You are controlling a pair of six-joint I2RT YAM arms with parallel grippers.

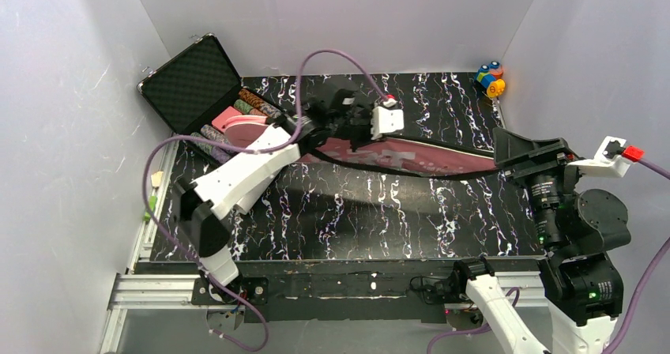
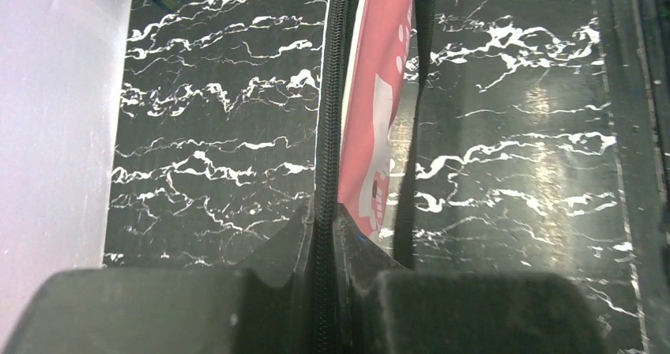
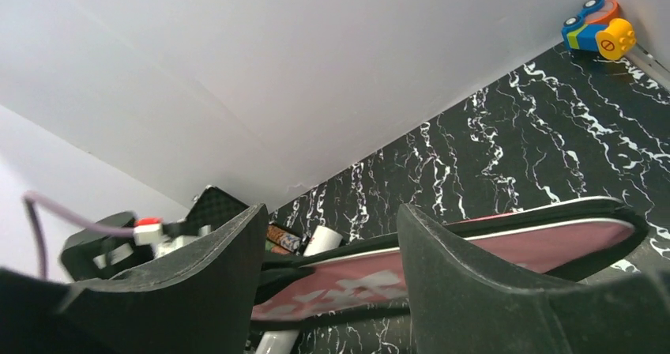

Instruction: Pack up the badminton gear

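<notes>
The pink "SPORT" cover [image 1: 411,155] is held up in the air above the back middle of the table, its black strap [image 1: 430,174] trailing along its near side. My left gripper [image 1: 322,129] is shut on the cover's edge near its middle. In the left wrist view the gripper [image 2: 325,247] pinches the black zipper edge [image 2: 330,117] of the cover [image 2: 375,93]. My right gripper [image 1: 510,150] is open and empty just off the cover's right end, apart from it. In the right wrist view the right gripper [image 3: 332,247] frames the cover [image 3: 442,263] and a white tube [image 3: 320,242] behind it. Rackets and shuttlecocks are out of view.
An open black case of poker chips [image 1: 197,81] stands at the back left, just behind my left arm. A small multicoloured toy [image 1: 490,79] sits in the back right corner, also in the right wrist view [image 3: 596,26]. White walls close in three sides.
</notes>
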